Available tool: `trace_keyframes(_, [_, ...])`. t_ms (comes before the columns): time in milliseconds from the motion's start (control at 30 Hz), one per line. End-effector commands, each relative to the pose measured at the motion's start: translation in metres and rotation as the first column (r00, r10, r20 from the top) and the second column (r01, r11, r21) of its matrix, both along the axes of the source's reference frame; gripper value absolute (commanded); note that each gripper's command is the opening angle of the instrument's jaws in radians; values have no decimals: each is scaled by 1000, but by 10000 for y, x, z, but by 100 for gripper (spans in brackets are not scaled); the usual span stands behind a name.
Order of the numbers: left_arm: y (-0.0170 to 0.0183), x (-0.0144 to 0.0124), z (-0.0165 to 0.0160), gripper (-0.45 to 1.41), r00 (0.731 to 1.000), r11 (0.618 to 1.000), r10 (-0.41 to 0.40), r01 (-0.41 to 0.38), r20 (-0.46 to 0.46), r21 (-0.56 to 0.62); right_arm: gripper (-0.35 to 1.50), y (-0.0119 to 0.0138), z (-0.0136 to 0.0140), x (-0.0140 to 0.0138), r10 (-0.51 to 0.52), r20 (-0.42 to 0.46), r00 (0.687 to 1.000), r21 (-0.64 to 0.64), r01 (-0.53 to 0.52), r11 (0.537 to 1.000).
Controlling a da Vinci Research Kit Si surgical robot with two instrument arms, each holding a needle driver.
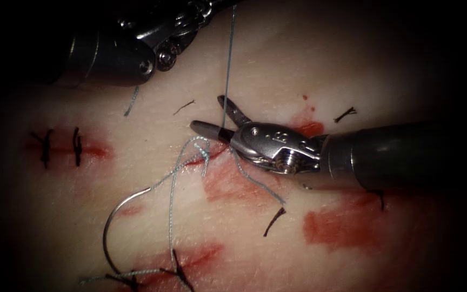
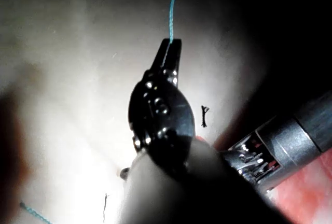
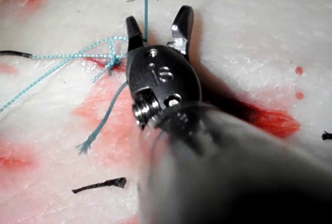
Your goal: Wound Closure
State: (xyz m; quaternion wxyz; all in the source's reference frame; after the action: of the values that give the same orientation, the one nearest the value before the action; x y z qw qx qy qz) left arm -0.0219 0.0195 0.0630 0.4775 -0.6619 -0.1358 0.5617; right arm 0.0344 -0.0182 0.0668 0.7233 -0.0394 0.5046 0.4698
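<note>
My right tool (image 1: 206, 112) lies over the tissue (image 1: 277, 65) with its jaws open and holding nothing. The blue thread (image 1: 227, 70) runs up from its loose tail below that tool, between those open jaws (image 3: 158, 27). My left tool (image 2: 170, 45) is shut on that thread (image 2: 172, 6); its wrist (image 1: 174, 38) is at the top of the endoscope view. The curved needle (image 1: 105, 233) lies free on the tissue to the left of the cut, held by neither tool, with thread trailing from it.
Dark stitches (image 1: 77, 146) sit at the far left and more (image 1: 177, 270) at the bottom. Loose cut ends of dark thread (image 1: 274, 221) lie about. A blue tail (image 1: 260, 184) lies under the right tool. Red fluid (image 1: 341, 227) stains the tissue.
</note>
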Motion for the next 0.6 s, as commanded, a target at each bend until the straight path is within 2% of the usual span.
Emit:
trace_keyframes(33, [0, -5, 5, -45, 1000, 1000, 1, -1, 0, 0, 126, -3, 1, 9, -1, -3, 1000, 0, 1, 1000])
trace_keyframes(600, [0, -5, 6, -45, 1000, 1000, 2, -2, 4, -2, 126, -7, -15, 6, -10, -12, 1000, 10, 10, 1000])
